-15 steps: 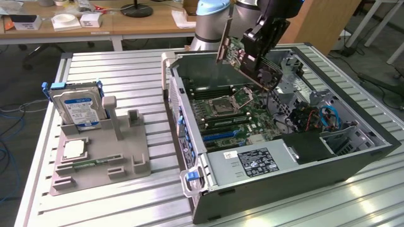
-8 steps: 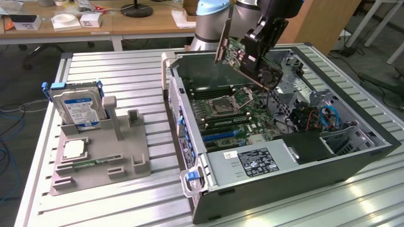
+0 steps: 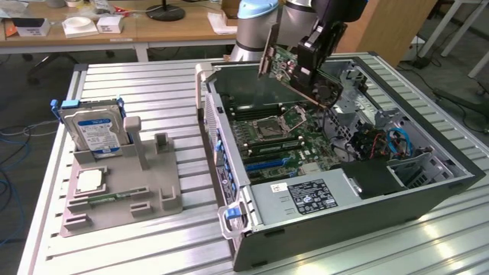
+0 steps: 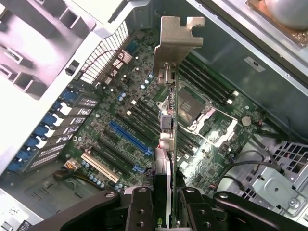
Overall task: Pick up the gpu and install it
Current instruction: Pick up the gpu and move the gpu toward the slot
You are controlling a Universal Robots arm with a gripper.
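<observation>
The gpu (image 3: 287, 66) is a green and black card with a metal end bracket (image 4: 175, 33). It hangs tilted in the air above the open computer case (image 3: 428, 195). My gripper (image 3: 312, 60) is shut on the card's body. In the wrist view the card runs edge-on away from my gripper (image 4: 163, 204), with one black finger (image 4: 139, 209) on each side of it. Below the card lies the motherboard (image 3: 279, 140) with its blue slot (image 4: 130, 137) and a white slot (image 4: 98, 166). The card is well clear of the board.
A grey fixture (image 3: 153, 195) on the slatted table (image 3: 137, 91) at the exterior view's left holds a silver hard drive (image 3: 95, 129), a processor chip (image 3: 90, 181) and a green memory stick (image 3: 114, 197). Inside the case are a power supply (image 3: 306, 195) and cables (image 3: 397, 143).
</observation>
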